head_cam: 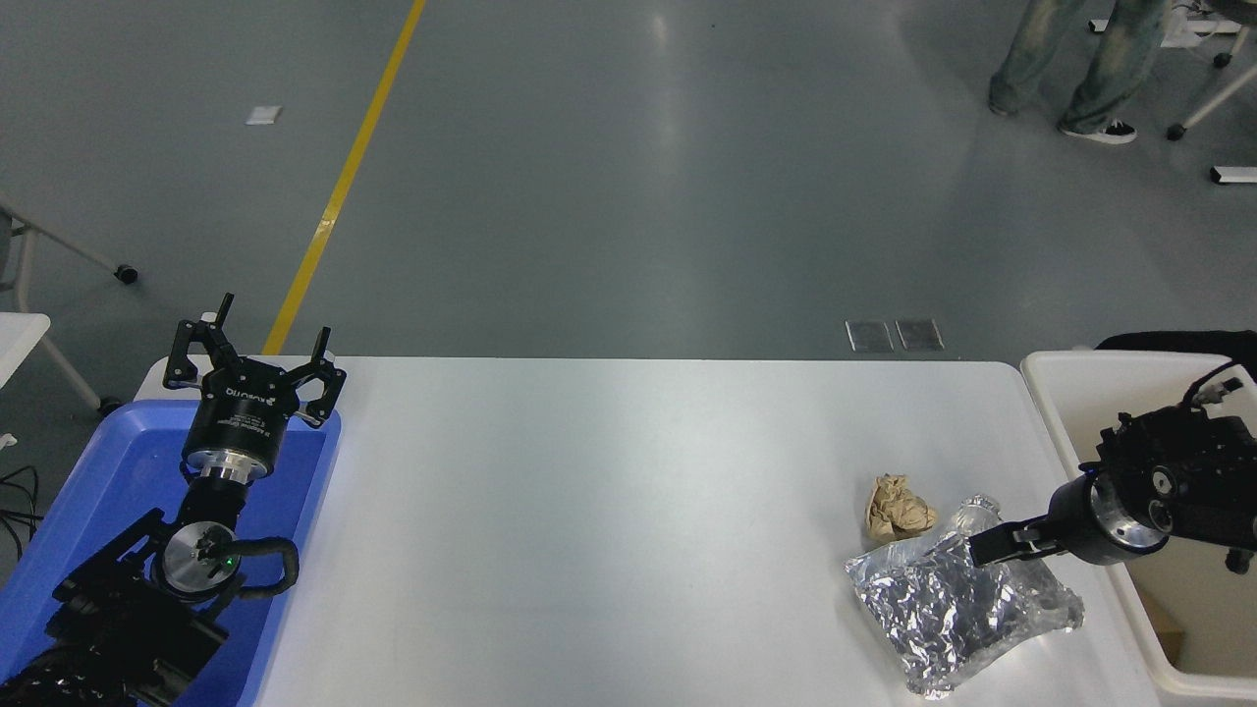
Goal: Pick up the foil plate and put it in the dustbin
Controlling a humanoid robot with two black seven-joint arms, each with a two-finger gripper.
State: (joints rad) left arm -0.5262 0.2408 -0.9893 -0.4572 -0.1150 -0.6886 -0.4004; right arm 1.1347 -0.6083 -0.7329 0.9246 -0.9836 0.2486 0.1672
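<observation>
The foil plate, shiny and crinkled, lies on the white table near its right front corner. My right gripper comes in low from the right edge and sits at the plate's upper right part, right over the foil. Seen side-on, its state does not show. The cream-white dustbin stands just right of the table, under my right arm. My left gripper is open and empty, parked at the lower left.
A small crumpled brown paper ball lies just up and left of the foil plate. A blue tray sits under the left arm. A person's legs stand on the floor at the top right.
</observation>
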